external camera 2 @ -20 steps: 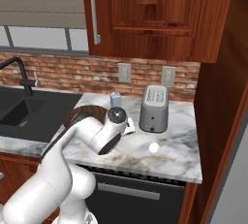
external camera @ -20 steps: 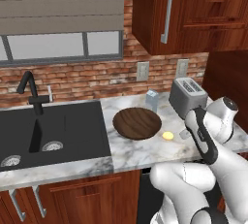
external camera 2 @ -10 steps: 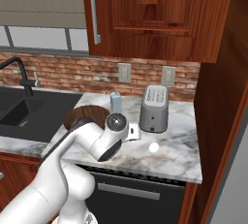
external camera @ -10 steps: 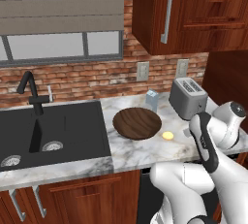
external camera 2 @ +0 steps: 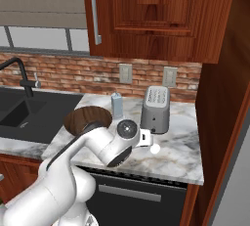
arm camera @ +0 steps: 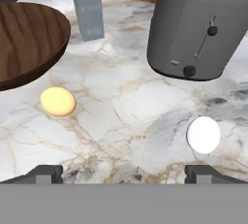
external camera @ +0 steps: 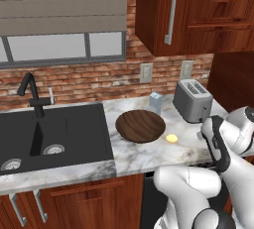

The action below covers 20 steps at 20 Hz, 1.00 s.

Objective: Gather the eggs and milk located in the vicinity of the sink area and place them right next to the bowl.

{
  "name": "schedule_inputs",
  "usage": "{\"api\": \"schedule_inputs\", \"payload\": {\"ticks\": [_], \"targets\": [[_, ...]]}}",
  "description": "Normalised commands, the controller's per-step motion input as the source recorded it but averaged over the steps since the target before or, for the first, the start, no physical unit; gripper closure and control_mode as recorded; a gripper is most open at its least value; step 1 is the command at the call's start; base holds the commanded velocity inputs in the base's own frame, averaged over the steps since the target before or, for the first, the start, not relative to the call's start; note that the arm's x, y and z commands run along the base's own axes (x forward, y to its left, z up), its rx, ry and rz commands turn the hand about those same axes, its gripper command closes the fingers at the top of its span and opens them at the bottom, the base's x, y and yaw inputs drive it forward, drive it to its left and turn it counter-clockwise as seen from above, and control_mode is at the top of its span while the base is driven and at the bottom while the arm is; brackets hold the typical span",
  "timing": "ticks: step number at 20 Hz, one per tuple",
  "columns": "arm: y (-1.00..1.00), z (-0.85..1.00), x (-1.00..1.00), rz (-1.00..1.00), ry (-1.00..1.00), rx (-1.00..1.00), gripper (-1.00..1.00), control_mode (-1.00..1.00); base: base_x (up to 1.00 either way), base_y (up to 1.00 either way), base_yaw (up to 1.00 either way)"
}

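Item: large matte black rectangular sink basin [external camera: 64,134], far left of the marble counter [external camera: 149,156], with two round metal drains and a black curved tap [external camera: 31,94] behind it.

Item: wide shallow round bowl of dark brown grained wood [external camera: 140,126], on the counter just right of the basin; also at the left edge of the hand view [arm camera: 26,41].

Item: small upright pale blue-grey rectangular milk carton [external camera: 156,102], behind the bowl's right rim, near the brick wall, close to the bowl but apart from it; in the hand view [arm camera: 87,6] it stands between bowl and toaster.

Item: small smooth pale yellow oval egg [external camera: 171,138], lying on the marble just beside the bowl's right front edge, not touching it [arm camera: 57,101].

Item: silver two-slot toaster [external camera: 192,100], upright, right of the carton, lever and knob facing the hand camera [arm camera: 203,26].

Item: small white round object [arm camera: 204,134], on the marble in front of the toaster; its nature cannot be told.

Item: two-finger gripper [arm camera: 123,173], low over the counter's front edge, fingertips [arm camera: 46,173] spread wide apart, nothing between them. Egg lies ahead of the left fingertip.
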Motion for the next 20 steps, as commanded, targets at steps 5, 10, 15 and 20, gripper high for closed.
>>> {"api": "schedule_inputs", "payload": {"ticks": [5,10,15,20], "targets": [[-0.29,0.0,0.0,-0.08,0.03,0.0,-1.0,-1.0,0.0,0.0,0.0],[-0.15,0.0,0.05,-0.17,0.12,0.0,-1.0,-1.0,0.0,0.0,0.0],[-0.13,0.0,0.08,-0.2,0.14,0.0,-1.0,-1.0,0.0,0.0,0.0],[-0.26,0.0,0.06,-0.15,0.06,0.0,-1.0,-1.0,0.0,0.0,0.0]]}}
